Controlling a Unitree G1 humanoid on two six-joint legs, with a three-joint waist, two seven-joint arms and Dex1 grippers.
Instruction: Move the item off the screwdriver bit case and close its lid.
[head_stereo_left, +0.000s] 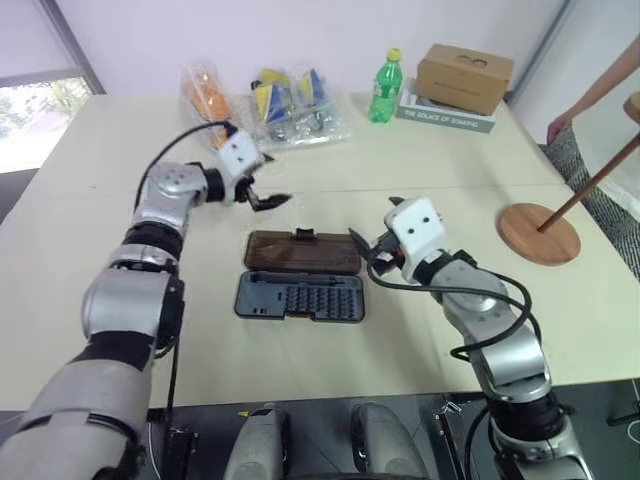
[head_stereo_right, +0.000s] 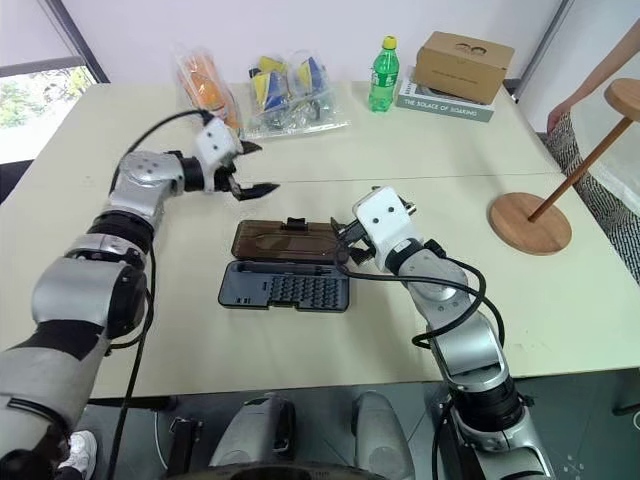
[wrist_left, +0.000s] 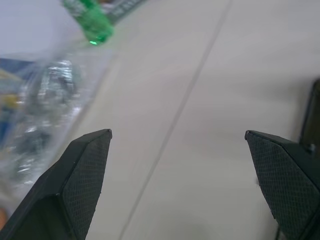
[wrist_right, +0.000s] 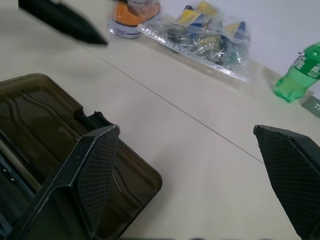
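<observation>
The screwdriver bit case (head_stereo_left: 300, 297) lies open at the table's middle, its grey-blue tray of bits toward me. Its smoky brown lid (head_stereo_left: 300, 251) lies flat behind the tray, black clip on the far edge. The item (head_stereo_left: 538, 232), a reddish-brown wooden stand, rests with its base disc on the table far to the right of the case, its rod rising up and right. My left gripper (head_stereo_left: 268, 198) hovers open above the table behind the lid's left part, holding nothing. My right gripper (head_stereo_left: 366, 249) is open and empty at the lid's right end, and the lid's corner (wrist_right: 75, 150) shows beside one finger.
At the table's far side stand a green bottle (head_stereo_left: 385, 86), a cardboard box (head_stereo_left: 465, 75) on a book, clear bags of parts (head_stereo_left: 295, 105) and an orange-filled bag (head_stereo_left: 205, 92). A person's arm (head_stereo_left: 600, 85) reaches in at the upper right, near the stand's top.
</observation>
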